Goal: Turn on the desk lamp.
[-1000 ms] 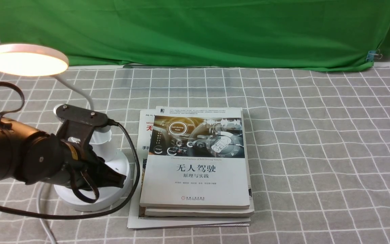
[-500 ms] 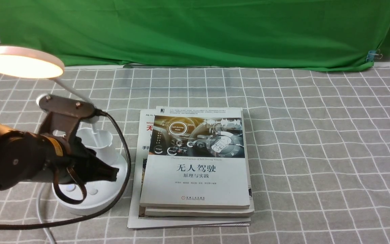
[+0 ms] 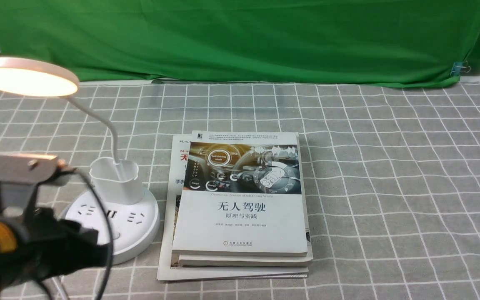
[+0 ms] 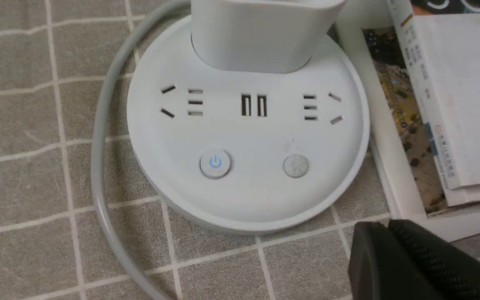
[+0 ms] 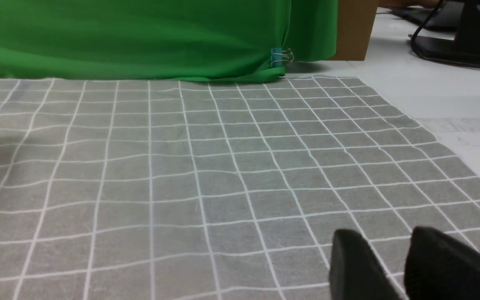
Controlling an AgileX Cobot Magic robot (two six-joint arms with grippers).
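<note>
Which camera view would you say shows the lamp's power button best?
The left wrist view: the power button appears there unobstructed, its blue symbol readable. In the front view, the left gripper mostly or wholly hides it; the right wrist view does not show it.

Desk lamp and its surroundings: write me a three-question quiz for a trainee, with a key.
1. True or false: the disc head of the desk lamp is lit.

2. Which lies directly to the right of the lamp's base in the front view?
a) a stack of books and papers
b) a blue mug
c) a pair of scissors

3. Fill in the blank: in the left wrist view, the button with the power symbol and the button beside it are both ____ in outline.

Key: 1. true; 2. a; 3. round
</note>
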